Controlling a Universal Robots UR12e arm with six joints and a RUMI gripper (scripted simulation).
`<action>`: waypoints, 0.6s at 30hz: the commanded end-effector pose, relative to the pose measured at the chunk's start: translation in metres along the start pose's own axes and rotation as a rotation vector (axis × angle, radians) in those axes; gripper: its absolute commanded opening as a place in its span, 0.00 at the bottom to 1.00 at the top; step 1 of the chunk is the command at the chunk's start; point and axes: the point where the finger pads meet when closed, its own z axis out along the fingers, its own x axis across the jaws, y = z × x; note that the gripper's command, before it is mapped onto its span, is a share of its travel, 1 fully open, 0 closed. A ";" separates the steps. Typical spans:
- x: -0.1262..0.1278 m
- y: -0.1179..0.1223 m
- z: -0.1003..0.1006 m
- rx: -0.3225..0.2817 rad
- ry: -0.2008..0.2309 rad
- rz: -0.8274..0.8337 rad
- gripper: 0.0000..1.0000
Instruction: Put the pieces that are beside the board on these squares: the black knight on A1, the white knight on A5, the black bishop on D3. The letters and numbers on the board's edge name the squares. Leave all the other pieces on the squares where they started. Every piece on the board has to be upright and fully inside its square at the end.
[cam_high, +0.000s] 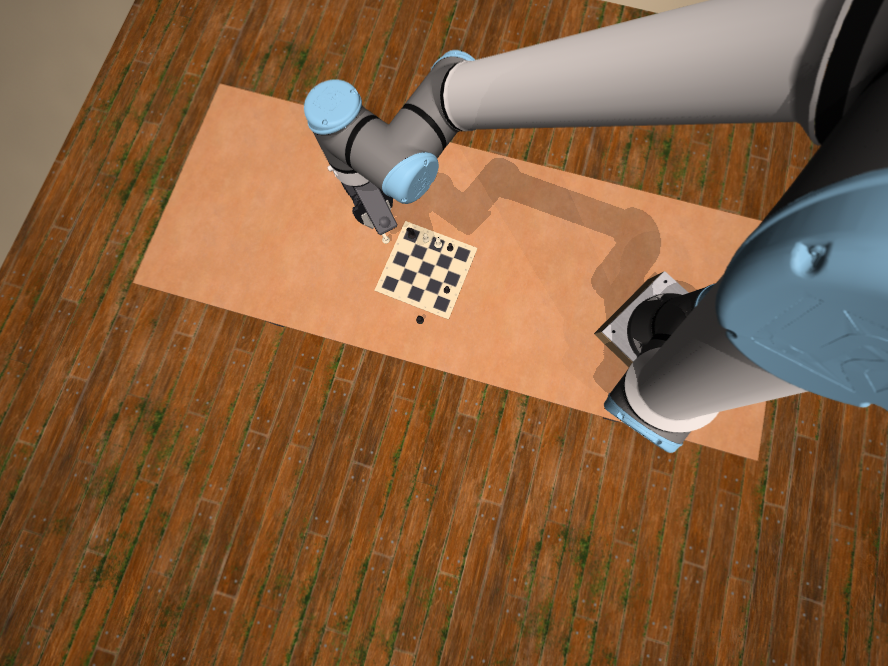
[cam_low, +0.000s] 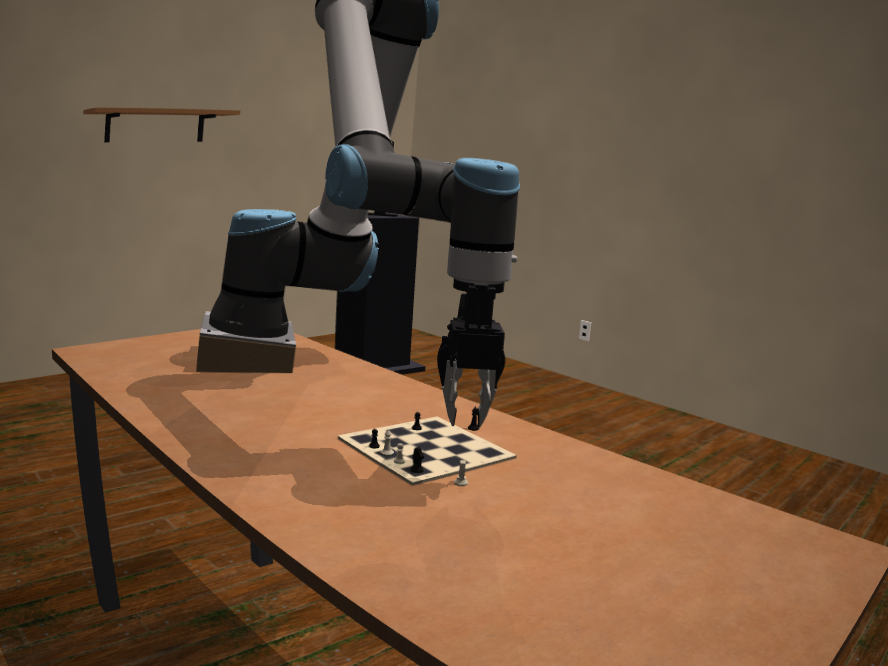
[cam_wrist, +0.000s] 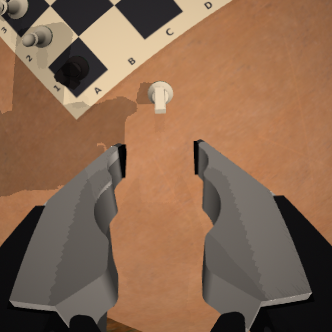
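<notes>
The wrist view shows the white knight's (cam_high: 385, 238) (cam_low: 461, 474) (cam_wrist: 160, 95) round pale base and narrow head, details tiny from the top, as it stands upright on the bench (cam_high: 251, 215) (cam_low: 609, 530) (cam_wrist: 250, 125) just beside the board's (cam_high: 426, 268) (cam_low: 459, 450) (cam_wrist: 120, 70) lettered edge, near A and B. Above the bench off that edge, the pincer (cam_high: 365, 217) (cam_low: 467, 424) (cam_wrist: 159, 145) is partly open and grips nothing. On the board's A1 corner sits the black knight (cam_high: 411, 232) (cam_low: 417, 459) (cam_wrist: 74, 71), while the black bishop (cam_high: 420, 319) (cam_low: 474, 419) stands off another side.

Upper arm (cam_low: 349, 64) cropped in exterior view
</notes>
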 end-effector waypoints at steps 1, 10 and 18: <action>0.000 0.001 0.001 -0.001 0.001 0.000 0.22; 0.000 0.001 0.012 -0.001 0.001 0.000 0.22; 0.000 0.001 0.022 -0.001 0.001 0.000 0.22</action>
